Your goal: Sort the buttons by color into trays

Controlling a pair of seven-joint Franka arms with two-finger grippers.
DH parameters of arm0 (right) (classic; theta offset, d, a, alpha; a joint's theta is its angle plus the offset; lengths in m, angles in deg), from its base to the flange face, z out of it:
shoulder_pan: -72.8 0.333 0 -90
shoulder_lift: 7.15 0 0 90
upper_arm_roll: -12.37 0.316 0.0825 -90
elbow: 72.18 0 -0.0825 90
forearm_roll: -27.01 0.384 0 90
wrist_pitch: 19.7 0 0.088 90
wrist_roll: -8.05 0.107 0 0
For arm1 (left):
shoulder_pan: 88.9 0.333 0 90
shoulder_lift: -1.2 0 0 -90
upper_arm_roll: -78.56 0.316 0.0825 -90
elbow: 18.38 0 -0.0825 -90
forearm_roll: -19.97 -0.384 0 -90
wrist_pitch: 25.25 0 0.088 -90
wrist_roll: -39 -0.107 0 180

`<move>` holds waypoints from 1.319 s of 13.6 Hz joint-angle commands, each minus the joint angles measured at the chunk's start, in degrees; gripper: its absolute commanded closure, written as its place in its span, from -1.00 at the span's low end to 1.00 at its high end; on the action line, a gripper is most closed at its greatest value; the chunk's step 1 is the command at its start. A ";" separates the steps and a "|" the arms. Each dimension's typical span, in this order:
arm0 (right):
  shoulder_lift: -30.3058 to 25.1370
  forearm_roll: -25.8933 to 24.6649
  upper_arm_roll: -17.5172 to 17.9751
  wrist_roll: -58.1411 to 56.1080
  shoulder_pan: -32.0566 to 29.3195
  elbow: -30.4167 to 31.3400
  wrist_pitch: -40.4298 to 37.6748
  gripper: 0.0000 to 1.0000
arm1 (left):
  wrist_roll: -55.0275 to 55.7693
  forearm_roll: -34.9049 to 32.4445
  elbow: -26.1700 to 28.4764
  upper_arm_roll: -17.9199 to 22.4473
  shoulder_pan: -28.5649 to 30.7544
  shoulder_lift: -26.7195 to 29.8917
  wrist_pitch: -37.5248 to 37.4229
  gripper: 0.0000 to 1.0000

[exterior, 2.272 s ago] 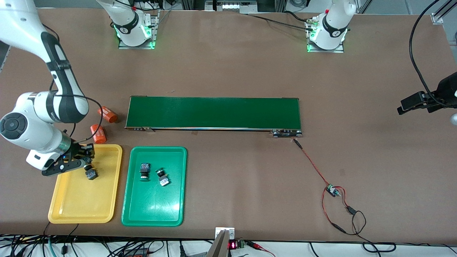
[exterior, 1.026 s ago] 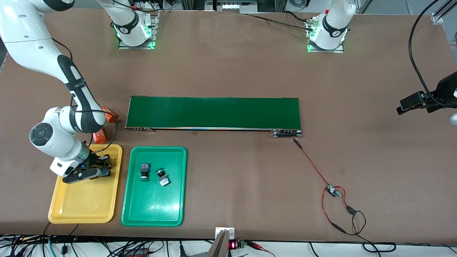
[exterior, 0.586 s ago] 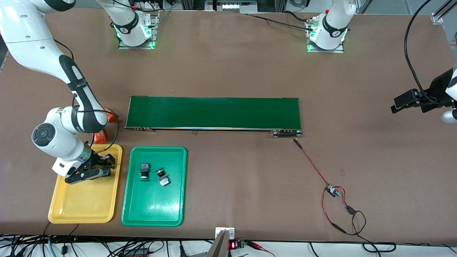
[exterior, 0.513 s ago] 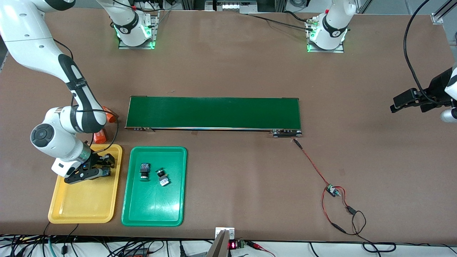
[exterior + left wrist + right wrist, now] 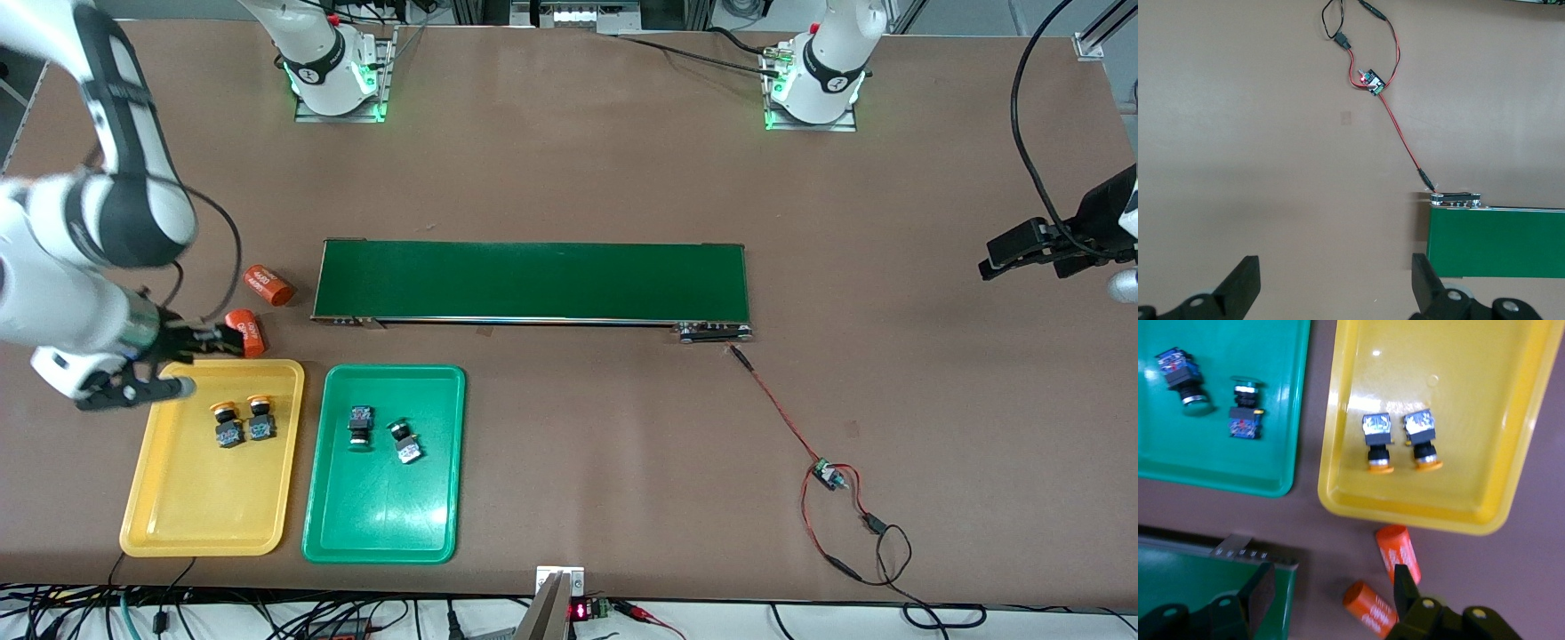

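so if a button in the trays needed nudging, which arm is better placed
Right. Its tool is open over the yellow tray's edge, beside the yellow buttons. The left tool waits open at the table's left-arm end, well apart from both trays.

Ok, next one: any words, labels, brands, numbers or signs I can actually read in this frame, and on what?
Nothing here reads cleanly.
Two orange cylinders: white print, too blurred to read in any view.
Small red lit display at the table edge nearest the front camera: digits too small to read.
Round marks on both arm bases: a logo, not readable.
Buttons, yellow tray, green tray, belt: no text visible.
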 commanded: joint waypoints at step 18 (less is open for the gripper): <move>-20.18 6.00 -14.29 5.38 13.44 0.97 -18.63 -1.00 | -1.20 -0.21 -0.06 0.23 0.48 0.44 -0.02 -1.00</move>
